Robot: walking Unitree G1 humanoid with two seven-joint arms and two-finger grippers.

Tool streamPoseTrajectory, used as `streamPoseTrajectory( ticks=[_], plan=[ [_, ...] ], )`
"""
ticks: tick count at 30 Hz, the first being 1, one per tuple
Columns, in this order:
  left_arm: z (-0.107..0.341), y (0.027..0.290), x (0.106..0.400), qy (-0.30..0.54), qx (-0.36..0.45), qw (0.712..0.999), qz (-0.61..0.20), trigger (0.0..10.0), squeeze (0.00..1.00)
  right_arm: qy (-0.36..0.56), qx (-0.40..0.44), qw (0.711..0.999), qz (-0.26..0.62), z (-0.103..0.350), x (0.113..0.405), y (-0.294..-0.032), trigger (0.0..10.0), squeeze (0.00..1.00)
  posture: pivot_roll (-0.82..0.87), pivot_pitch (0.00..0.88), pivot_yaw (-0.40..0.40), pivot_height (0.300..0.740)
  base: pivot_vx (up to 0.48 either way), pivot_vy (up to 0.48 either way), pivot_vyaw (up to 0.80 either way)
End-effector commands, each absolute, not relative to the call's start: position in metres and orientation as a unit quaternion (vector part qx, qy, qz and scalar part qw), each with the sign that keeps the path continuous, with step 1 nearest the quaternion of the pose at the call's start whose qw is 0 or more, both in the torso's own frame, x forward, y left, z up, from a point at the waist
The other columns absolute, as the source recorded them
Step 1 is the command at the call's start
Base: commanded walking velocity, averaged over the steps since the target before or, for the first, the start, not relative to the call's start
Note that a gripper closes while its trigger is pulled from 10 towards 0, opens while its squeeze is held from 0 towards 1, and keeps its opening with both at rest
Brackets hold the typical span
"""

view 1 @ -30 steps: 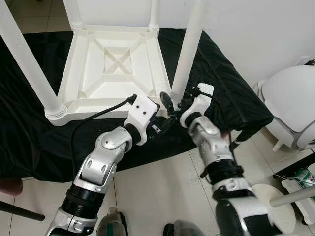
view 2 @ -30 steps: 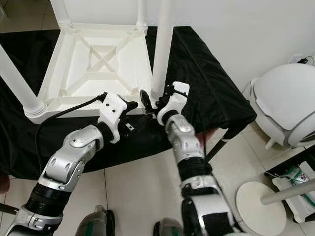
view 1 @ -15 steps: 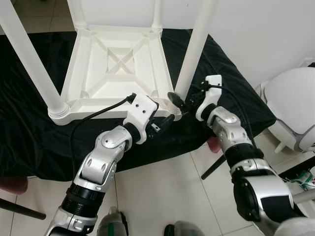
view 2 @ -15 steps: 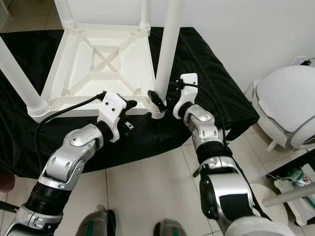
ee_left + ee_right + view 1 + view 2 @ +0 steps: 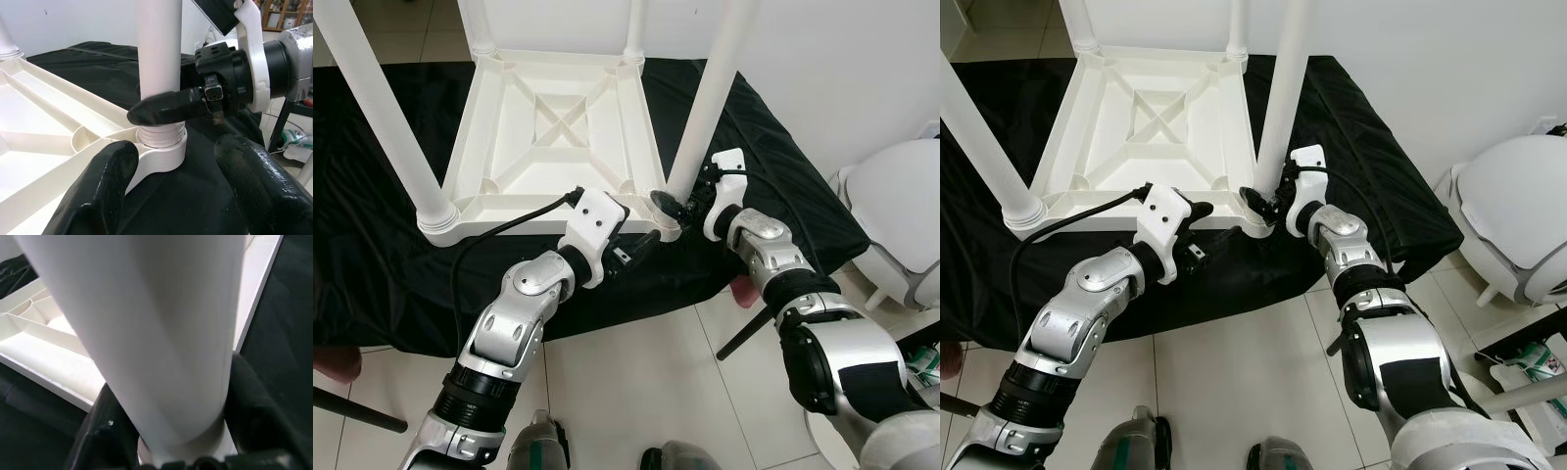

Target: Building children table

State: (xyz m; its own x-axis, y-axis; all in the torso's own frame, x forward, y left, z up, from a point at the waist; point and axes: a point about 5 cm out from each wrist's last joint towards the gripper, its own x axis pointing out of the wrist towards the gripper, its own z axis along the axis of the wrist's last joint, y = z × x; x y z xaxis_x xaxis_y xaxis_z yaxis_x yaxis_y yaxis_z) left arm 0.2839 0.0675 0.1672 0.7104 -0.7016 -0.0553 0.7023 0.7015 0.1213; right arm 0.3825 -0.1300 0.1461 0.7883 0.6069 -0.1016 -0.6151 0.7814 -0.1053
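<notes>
The white children table (image 5: 553, 127) lies upside down on the black bench (image 5: 372, 255). The right end effector (image 5: 1268, 204) grips the near leg (image 5: 710, 88) at its bottom. The left end effector (image 5: 641, 245) waits open just beside that corner.

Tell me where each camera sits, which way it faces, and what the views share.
Left and right eye views: on the head, looking forward and down at the upturned table on a black cloth; both silver arms show.
Left wrist view: on the left wrist, looking along the open left gripper at the leg and its socket, with the right gripper on the leg.
Right wrist view: on the right wrist, close against the same leg, between its fingers.
Shared: that leg appears in every view.
</notes>
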Motion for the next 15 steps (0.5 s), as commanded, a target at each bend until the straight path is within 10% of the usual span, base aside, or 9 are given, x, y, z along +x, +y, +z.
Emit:
streamPoseTrajectory(
  ticks=[1,6,7,15],
  plan=[
    [0.168,0.067,0.282,0.0,0.071,0.922,-0.381,10.0,0.0,0.032,-0.069,0.941,0.33,0.146,0.382,-0.13,0.0,0.0,0.02,0.0,-0.046,0.74,0.0,0.0,0.0],
    [0.168,0.067,0.281,0.001,0.071,0.921,-0.382,10.0,0.0,0.038,-0.065,0.945,0.319,0.139,0.381,-0.131,0.0,0.0,0.02,0.0,-0.048,0.74,0.0,0.0,0.0],
    [0.167,0.067,0.28,0.001,0.071,0.921,-0.383,10.0,0.0,0.044,-0.058,0.95,0.303,0.135,0.38,-0.132,10.0,0.0,0.02,0.0,-0.045,0.74,0.0,0.0,0.0],
    [0.165,0.066,0.278,0.005,0.071,0.92,-0.386,10.0,0.0,0.048,-0.044,0.964,0.256,0.129,0.38,-0.128,10.0,0.0,0.01,0.0,-0.047,0.74,0.0,0.0,0.0]
  ],
)
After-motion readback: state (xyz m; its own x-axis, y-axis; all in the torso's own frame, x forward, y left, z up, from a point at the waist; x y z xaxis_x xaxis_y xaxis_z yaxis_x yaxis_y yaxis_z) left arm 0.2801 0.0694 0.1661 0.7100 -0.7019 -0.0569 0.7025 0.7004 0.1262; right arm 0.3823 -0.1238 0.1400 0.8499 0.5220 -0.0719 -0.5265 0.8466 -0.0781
